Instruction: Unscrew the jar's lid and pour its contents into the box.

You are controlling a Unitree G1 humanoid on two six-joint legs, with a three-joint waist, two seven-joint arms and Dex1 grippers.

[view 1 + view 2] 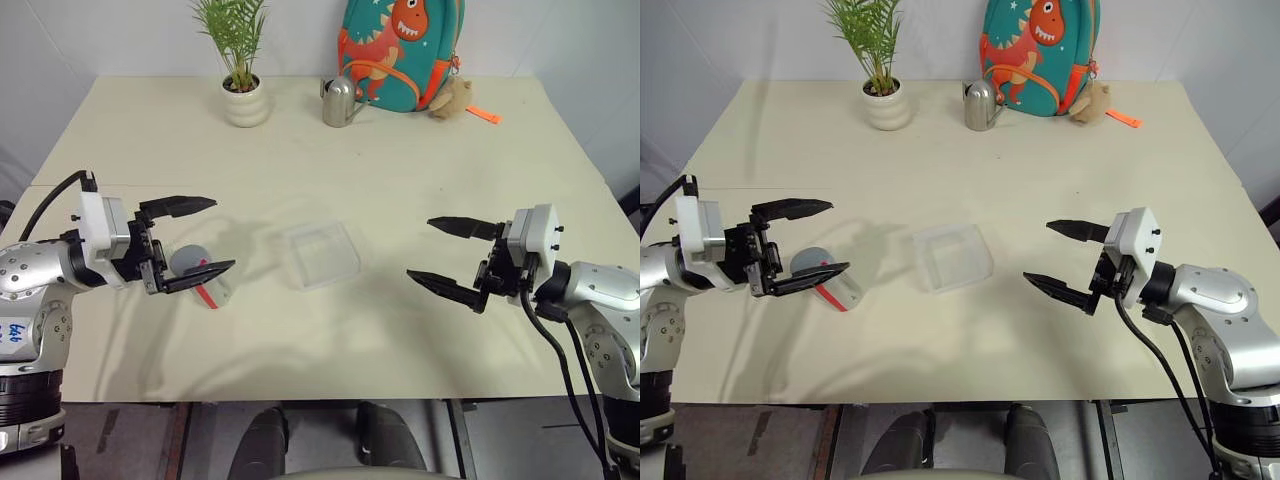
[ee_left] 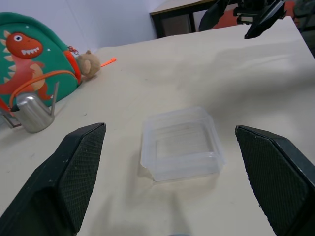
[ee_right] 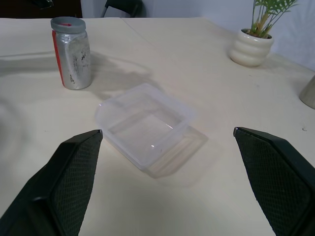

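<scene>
Nothing has been grasped yet: the jar (image 1: pixel 202 278) stands upright on the table (image 1: pixel 400 170) with its grey lid (image 3: pixel 68 23) still screwed on, so the job looks to be at its very first step, the approach. The left gripper (image 1: pixel 190 240) hangs in front of the jar with its two black fingers spread wide, the jar seen between them from the head camera but not touched as far as I can tell. The right gripper (image 1: pixel 452 256) is well apart on the other side, fingers just as wide and holding nothing. Between the two, near the middle of the table, sits the clear plastic box (image 1: pixel 318 254), empty and open-topped; from the box the jar lies at about nine o'clock. Far off at twelve o'clock stand a potted plant (image 1: pixel 243 85), a small metal watering can (image 1: pixel 340 102) and a dinosaur backpack (image 1: pixel 398 50), none of them in the way. I would judge the next move needs one gripper to come down and close round the jar's body to steady it, while the other crosses over to take the lid from above and twist. The contents are hidden by the opaque wall.
</scene>
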